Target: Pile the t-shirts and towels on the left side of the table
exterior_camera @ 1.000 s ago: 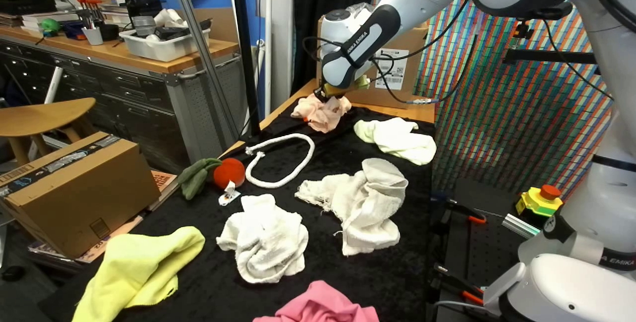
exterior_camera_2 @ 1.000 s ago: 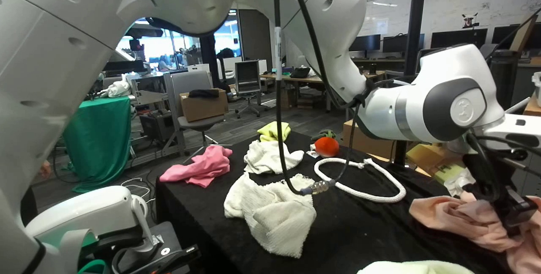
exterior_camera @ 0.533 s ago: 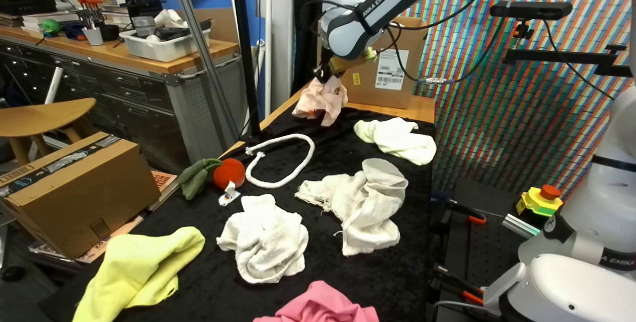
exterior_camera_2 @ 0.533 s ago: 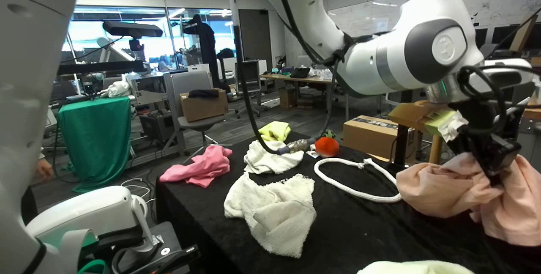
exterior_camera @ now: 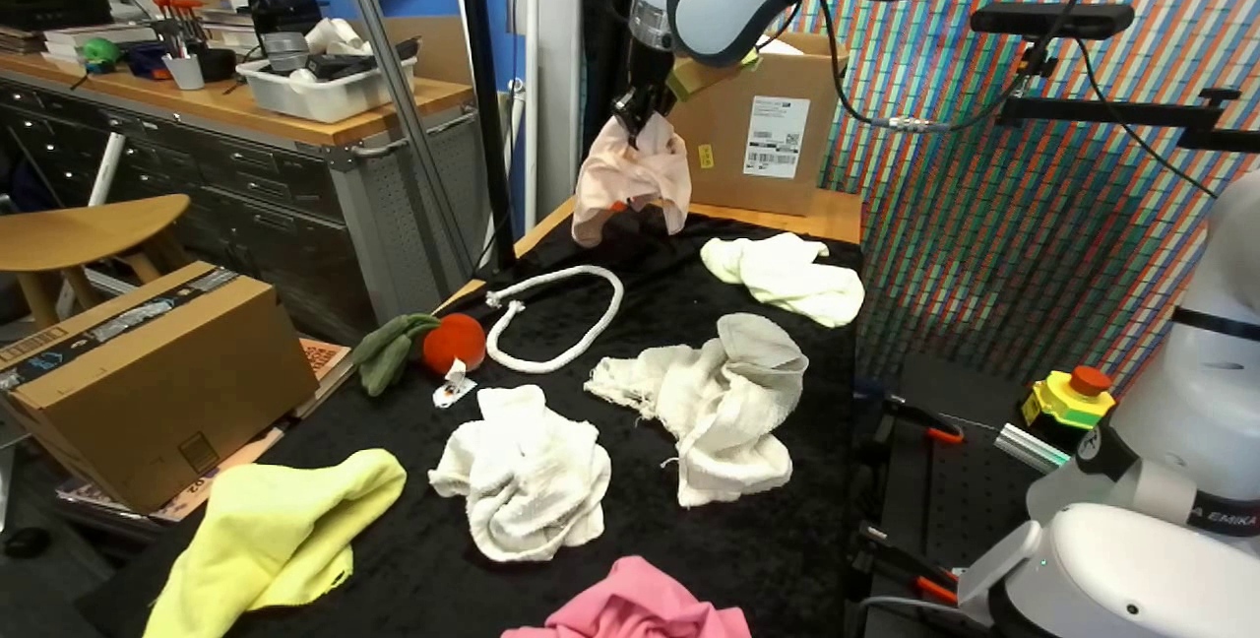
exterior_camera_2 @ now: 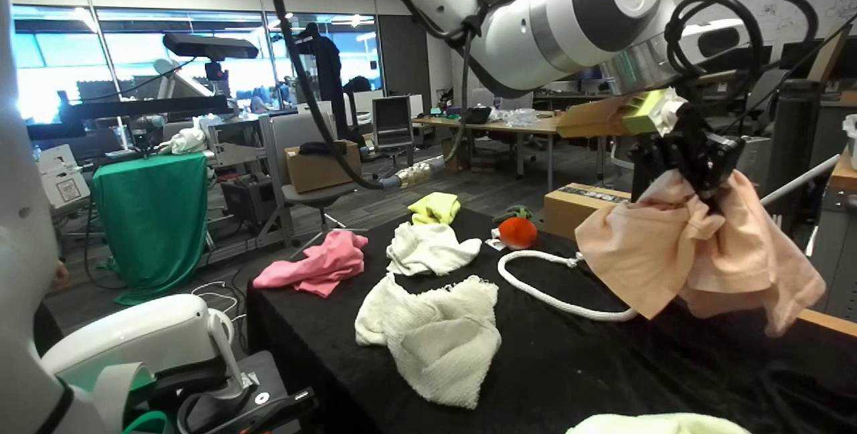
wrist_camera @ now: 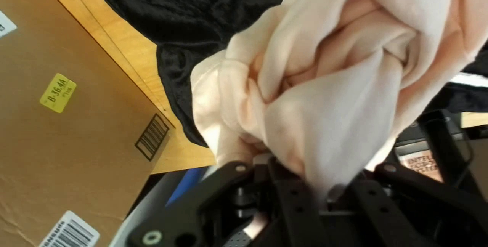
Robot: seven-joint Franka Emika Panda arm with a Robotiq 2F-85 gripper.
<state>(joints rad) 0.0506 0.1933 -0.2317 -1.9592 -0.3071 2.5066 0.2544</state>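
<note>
Pointing down, the gripper [exterior_camera_2: 707,186] pinches a gathered part of the peach-tan cloth [exterior_camera_2: 696,266], its two jaws drawn nearly together with fabric caught between them, as the wrist view shows. The cloth hangs below in loose folds, over the end of the black-topped table [exterior_camera: 640,495] nearest the tall cardboard box [exterior_camera: 719,175], which bears a yellow label and stands on bare wood. Near the hanging cloth, apart from it, the pale yellow-green cloth [exterior_camera: 787,279] lies loosely crumpled on the table. Also near is the white cord [exterior_camera: 618,296], laid in a loop. Farther along lie the cream cloth [exterior_camera: 733,392], crumpled and frayed at one edge, and the white cloth [exterior_camera: 532,476], bunched just beside it. By the cord sits a red ball [exterior_camera: 456,338] with a dark green soft piece [exterior_camera: 389,352] against it. At the end farthest from the gripper, the bright yellow cloth [exterior_camera: 281,530] and the pink cloth [exterior_camera_2: 318,264] rest well apart, near opposite edges. Beside the table stands a smaller cardboard box [exterior_camera: 167,402], its top taped.
</note>
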